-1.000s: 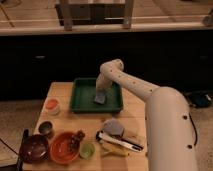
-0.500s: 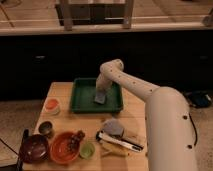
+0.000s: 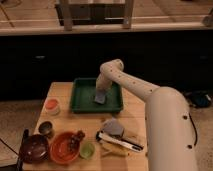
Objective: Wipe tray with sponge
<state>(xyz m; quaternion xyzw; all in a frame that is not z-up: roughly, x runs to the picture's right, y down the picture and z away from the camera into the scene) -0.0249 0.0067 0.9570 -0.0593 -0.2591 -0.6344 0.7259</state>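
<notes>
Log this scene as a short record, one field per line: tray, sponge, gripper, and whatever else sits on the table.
tray: green tray, on the far part of the wooden table
sponge: grey sponge, inside the tray, right of its middle
gripper: gripper, down inside the tray, at the sponge
near edge of table: dark bowl, orange bowl, green cup
left of tray: orange-topped container
</notes>
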